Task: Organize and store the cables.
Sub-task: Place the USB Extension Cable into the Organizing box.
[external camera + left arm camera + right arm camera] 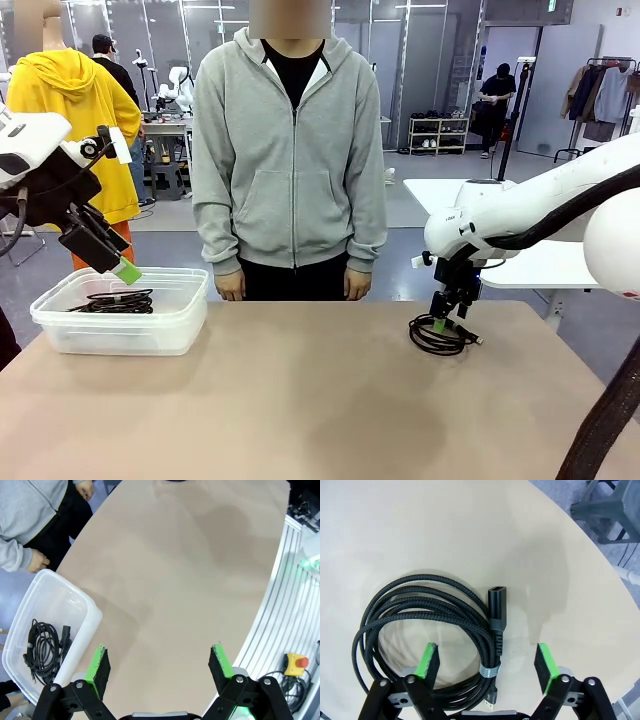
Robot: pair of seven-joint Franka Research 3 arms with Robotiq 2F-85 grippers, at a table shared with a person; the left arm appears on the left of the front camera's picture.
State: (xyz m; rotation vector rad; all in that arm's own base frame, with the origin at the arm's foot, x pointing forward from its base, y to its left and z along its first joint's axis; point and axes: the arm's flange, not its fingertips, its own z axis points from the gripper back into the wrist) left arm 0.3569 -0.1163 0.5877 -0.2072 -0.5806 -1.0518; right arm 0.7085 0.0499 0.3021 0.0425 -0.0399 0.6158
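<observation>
Cable is lying coiled on the worktop, its banded side between the spread fingers of our right tool, which we are holding released. Our left tool is hovering released; beside its finger, a second cable is resting in the bin.

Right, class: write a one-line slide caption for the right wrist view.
Open right gripper straddling a coiled black cable lying on the tan table.

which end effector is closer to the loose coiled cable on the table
Right. The right end effector is down over the coiled cable, straddling its strands. The left end effector hangs above the clear bin at the left end of the table.
</observation>
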